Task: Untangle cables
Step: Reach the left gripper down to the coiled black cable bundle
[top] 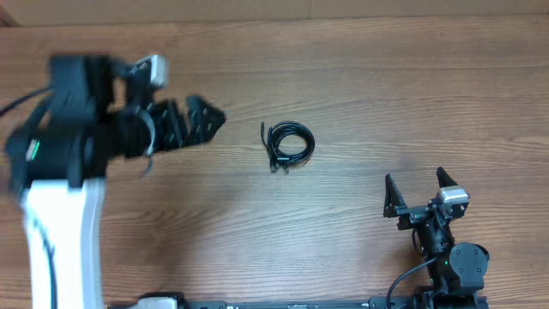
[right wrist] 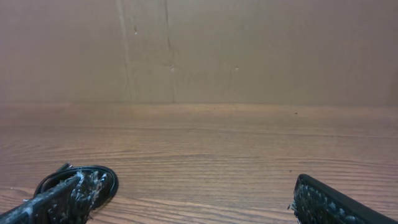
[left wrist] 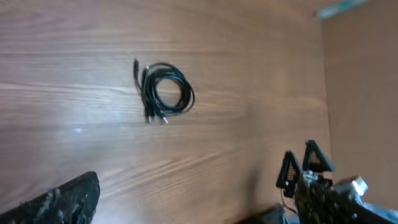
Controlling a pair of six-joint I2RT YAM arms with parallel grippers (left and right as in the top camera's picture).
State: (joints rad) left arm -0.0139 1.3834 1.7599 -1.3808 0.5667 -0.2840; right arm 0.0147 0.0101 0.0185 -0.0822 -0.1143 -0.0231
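The cables (top: 289, 143) are thin black cords wound into one small coil with plug ends sticking out, lying on the wooden table near its middle. My left gripper (top: 194, 120) is open and empty, hovering left of the coil with a clear gap between them. In the left wrist view the coil (left wrist: 164, 92) lies ahead, and both left gripper fingers show at the bottom edge. My right gripper (top: 419, 190) is open and empty, raised near the front right. In the right wrist view (right wrist: 194, 205) the coil (right wrist: 106, 179) is partly hidden behind the left finger.
The wooden table (top: 360, 77) carries nothing but the coil. A brown board wall (right wrist: 249, 50) stands behind the table's far edge. The right arm's base (top: 450, 266) sits at the front edge, and the left arm's white body (top: 60, 223) stands along the left side.
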